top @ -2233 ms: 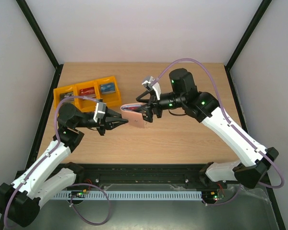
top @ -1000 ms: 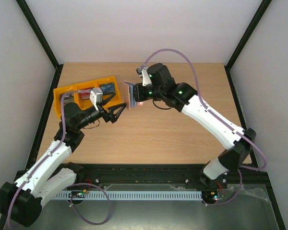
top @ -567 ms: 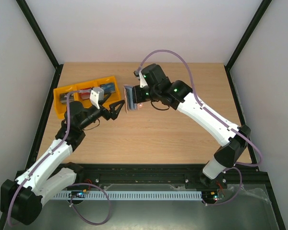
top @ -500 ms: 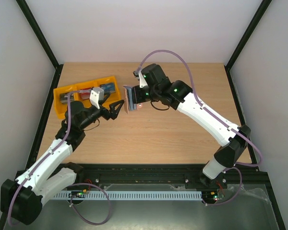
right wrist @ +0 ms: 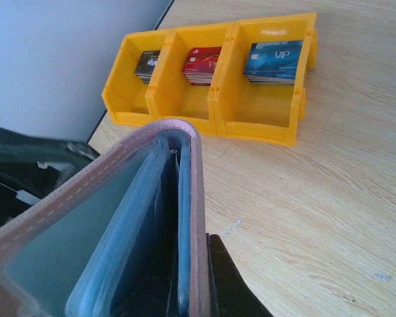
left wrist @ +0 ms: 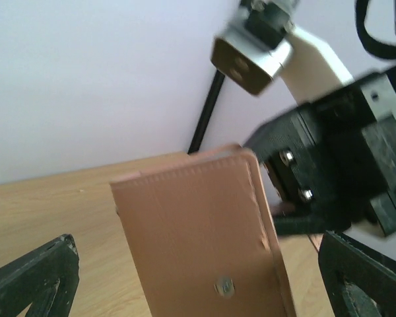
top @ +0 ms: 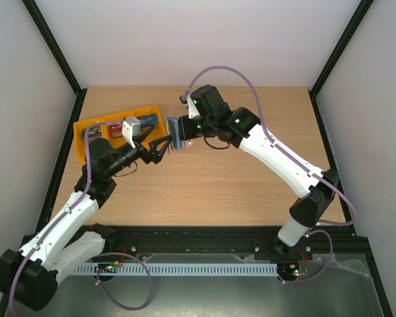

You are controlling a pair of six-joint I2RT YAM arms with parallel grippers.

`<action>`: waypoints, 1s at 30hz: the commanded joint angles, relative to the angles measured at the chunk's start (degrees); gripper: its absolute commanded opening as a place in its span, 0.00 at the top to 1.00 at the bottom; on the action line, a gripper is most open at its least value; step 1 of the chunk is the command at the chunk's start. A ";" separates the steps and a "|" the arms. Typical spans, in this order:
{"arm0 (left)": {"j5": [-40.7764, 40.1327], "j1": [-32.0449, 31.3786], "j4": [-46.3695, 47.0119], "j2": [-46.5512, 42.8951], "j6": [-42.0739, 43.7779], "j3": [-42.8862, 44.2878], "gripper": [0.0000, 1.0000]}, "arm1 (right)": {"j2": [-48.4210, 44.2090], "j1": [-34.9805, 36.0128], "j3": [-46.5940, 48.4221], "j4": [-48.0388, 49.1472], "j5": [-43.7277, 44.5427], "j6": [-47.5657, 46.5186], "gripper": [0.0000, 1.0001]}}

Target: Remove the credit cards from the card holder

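My right gripper (top: pixel 183 137) is shut on the card holder (top: pixel 174 133) and holds it upright above the table, just right of the yellow tray. In the right wrist view the card holder (right wrist: pixel 112 224) gapes open, showing pale blue pockets inside a pinkish-brown rim; whether cards are inside I cannot tell. One black finger (right wrist: pixel 228 277) presses its outer side. My left gripper (top: pixel 160 147) is open, its tips right before the holder. The left wrist view shows the holder's tan-brown back (left wrist: pixel 198 231) between the spread fingers (left wrist: pixel 36 277). Credit cards (right wrist: pixel 201 63) lie stacked in the tray.
The yellow three-compartment tray (right wrist: pixel 218 105) sits at the back left of the table (top: pixel 251 178), holding dark grey cards (right wrist: pixel 147 63), red ones and blue ones (right wrist: pixel 274 59). It lies just left of both grippers' fingers. Black frame posts stand at the table's sides.
The right arm has taken the card holder from the left gripper and moved it slightly toward the back. My left gripper has moved lower and followed it, opening wide.
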 commanded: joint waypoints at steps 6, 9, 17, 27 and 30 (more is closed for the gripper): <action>-13.10 -1.05 -4.01 2.57 -2.32 6.32 0.04 | -0.56 0.35 1.31 -0.53 -0.06 -0.74 0.98; -12.15 -1.05 -4.47 2.61 -0.85 7.52 0.04 | -0.89 0.35 1.06 -0.36 -0.38 -0.82 0.98; -14.90 -0.35 -12.17 2.03 -1.70 7.40 0.30 | -3.64 0.24 -0.05 2.65 -4.93 -3.19 0.98; -3.26 2.83 -10.99 -0.65 -5.20 7.53 0.58 | -8.50 -1.71 -6.43 11.90 -17.77 -3.00 0.98; 3.45 3.21 -7.43 -1.71 -6.23 6.40 0.68 | -10.31 -2.32 -9.22 15.68 -20.95 -2.20 0.98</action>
